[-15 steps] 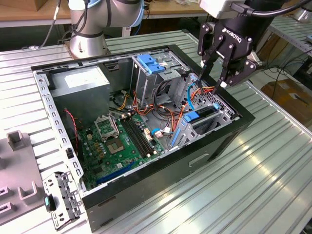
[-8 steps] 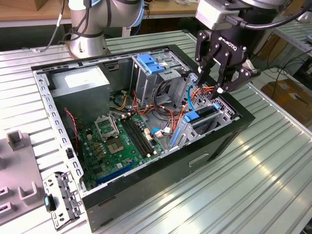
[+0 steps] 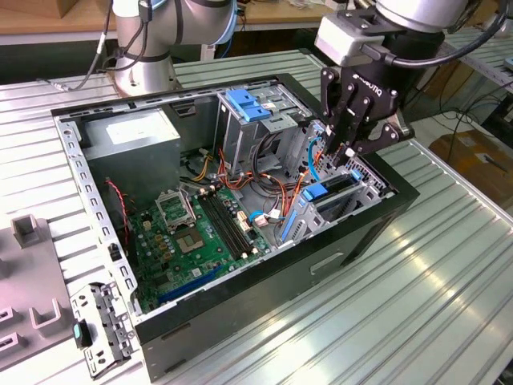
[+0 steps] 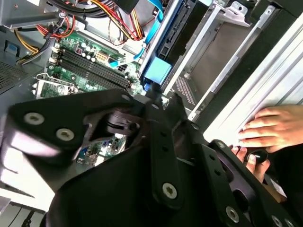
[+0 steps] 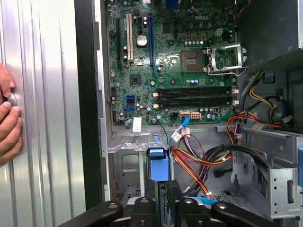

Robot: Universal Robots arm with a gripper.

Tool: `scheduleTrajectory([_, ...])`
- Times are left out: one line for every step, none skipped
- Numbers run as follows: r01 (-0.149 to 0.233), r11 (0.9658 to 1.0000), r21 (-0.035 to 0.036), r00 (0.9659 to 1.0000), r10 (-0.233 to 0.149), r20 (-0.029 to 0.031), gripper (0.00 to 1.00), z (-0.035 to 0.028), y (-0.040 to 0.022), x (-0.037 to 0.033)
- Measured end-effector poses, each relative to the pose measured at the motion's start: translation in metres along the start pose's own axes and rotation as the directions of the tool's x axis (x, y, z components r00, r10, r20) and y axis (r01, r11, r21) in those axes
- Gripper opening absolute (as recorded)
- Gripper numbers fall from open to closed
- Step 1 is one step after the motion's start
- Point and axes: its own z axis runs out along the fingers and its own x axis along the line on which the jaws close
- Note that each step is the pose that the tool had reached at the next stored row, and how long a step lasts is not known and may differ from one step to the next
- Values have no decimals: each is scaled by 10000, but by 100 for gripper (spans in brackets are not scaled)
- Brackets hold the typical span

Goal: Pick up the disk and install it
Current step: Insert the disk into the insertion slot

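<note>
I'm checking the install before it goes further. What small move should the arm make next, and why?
Probably a short push straight down: the disk stands on edge in the drive bay, its blue rails showing at the top, directly beneath the pincer.

Gripper (image 3: 346, 154) over disk (image 3: 335, 195) inside open case (image 3: 264, 298)

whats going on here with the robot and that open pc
The arm's gripper hangs over the drive bay of the open computer case, close above the disk, which stands on edge in the bay with its blue rails showing. A person's hand rests on the table beside the case.
</note>
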Motion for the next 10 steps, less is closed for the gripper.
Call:
scheduleTrajectory([0,10000,0,10000,0,0,24,17,0,0])
scheduleTrajectory([-1,10000,1,10000,1,1,18,37,1,0])
scheduleTrajectory([-1,10000,0,10000,1,0,18,53,1,0])
scheduleTrajectory([0,10000,0,10000,0,-1,12,75,1,0])
scheduleTrajectory([0,10000,1,10000,0,-12,12,80,1,-1])
scheduleTrajectory([0,10000,1,10000,0,-20,12,80,1,0])
scheduleTrajectory([0,10000,1,10000,0,-23,12,80,1,0])
scheduleTrajectory([0,10000,2,10000,0,-25,12,81,1,0])
scheduleTrajectory([0,10000,2,10000,0,-28,12,81,1,0])
scheduleTrajectory([0,10000,2,10000,0,-32,12,81,1,0])
